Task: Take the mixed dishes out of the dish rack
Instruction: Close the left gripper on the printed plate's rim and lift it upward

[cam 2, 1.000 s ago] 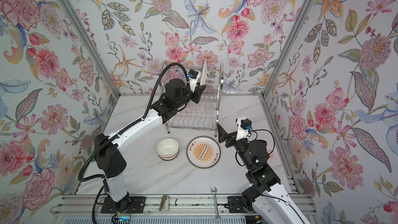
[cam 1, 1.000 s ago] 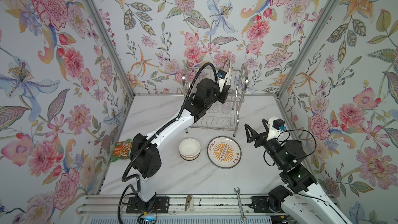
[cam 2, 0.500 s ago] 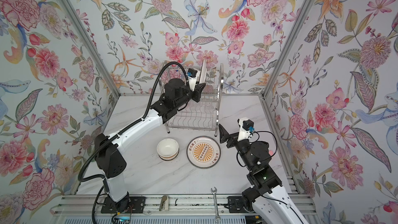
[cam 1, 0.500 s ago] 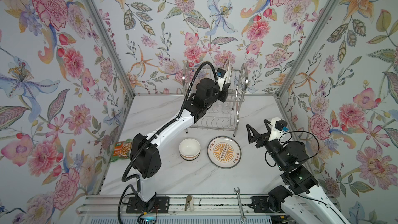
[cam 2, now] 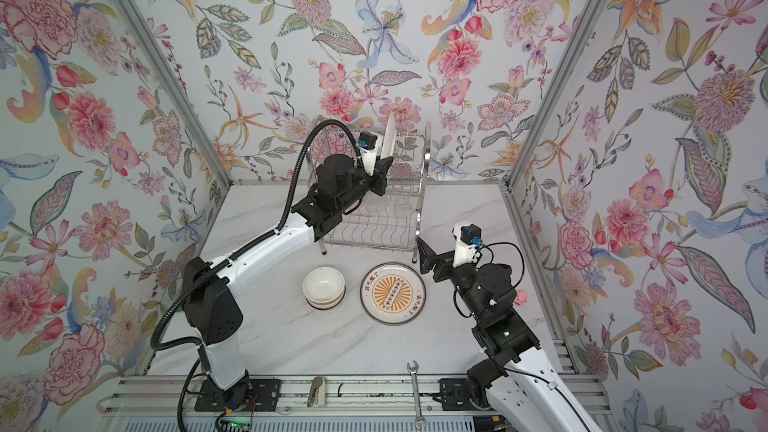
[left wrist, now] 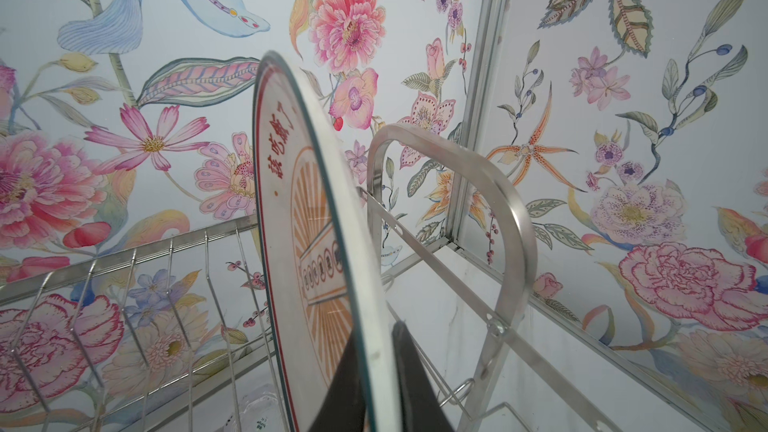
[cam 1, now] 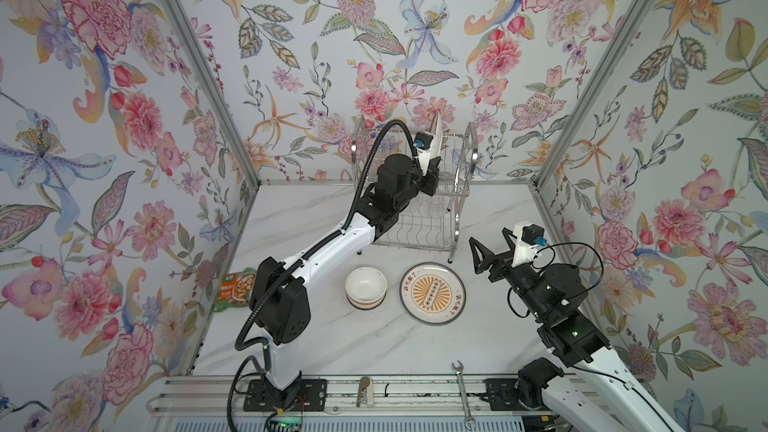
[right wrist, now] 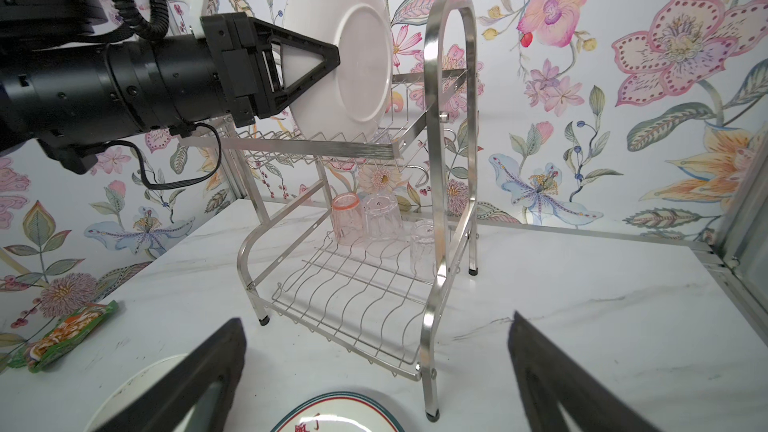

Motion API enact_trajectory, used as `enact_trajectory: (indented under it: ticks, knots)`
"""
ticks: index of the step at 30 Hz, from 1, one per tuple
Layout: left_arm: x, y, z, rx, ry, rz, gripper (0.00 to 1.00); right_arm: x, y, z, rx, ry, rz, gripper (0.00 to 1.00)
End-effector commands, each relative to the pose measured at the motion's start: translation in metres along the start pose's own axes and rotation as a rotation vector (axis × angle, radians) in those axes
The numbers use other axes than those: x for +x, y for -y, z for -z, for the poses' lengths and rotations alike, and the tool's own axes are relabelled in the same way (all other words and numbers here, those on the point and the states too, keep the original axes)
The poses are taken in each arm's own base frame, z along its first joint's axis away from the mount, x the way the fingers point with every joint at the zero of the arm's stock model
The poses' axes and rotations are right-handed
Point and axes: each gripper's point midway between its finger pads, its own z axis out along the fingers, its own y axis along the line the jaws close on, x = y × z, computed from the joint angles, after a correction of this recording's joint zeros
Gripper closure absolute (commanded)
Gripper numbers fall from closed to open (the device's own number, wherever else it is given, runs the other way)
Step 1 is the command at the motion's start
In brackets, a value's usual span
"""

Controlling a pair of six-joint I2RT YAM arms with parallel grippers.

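Note:
The dish rack [cam 1: 455, 201] [cam 2: 419, 184] [right wrist: 451, 126] stands at the back of the table. A white plate [cam 1: 435, 128] [cam 2: 389, 135] [left wrist: 299, 184] [right wrist: 357, 60] with an orange sunburst face stands on edge in its upper tier. My left gripper [cam 1: 432, 174] [left wrist: 376, 338] [right wrist: 332, 58] is shut on the plate's rim. A pink tumbler [right wrist: 347, 218] and two clear tumblers [right wrist: 382, 218] sit upturned on the lower tier. My right gripper [cam 1: 488, 236] [right wrist: 376, 320] hangs open and empty, right of the rack's front. A cream bowl [cam 1: 365, 286] and a sunburst plate [cam 1: 432, 292] lie on the table.
A green-orange snack packet [cam 1: 237, 288] [right wrist: 62, 338] lies by the left wall. A steel wrench [cam 1: 463, 392] rests on the front rail. Flowered walls close in the left, back and right sides of the marble table [cam 1: 374, 347].
The left gripper's jaws have closed onto the upright plate's rim. The right arm has shifted only slightly, still open.

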Motion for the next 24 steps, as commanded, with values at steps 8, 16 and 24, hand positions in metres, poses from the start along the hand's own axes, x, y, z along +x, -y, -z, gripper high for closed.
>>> enact_trajectory:
  ticks: [8, 16, 24]
  knots:
    - [-0.04, 0.0, 0.016, -0.012, 0.109, 0.036, 0.95, -0.02, -0.002, -0.002, -0.015, 0.044, -0.036, 0.01]
    - [-0.041, 0.008, 0.021, -0.044, 0.126, 0.063, 1.0, -0.017, 0.002, 0.001, -0.003, 0.049, -0.054, 0.01]
    - [-0.029, 0.012, 0.022, -0.165, 0.126, 0.117, 1.0, -0.013, 0.009, 0.005, 0.015, 0.049, -0.059, 0.01]
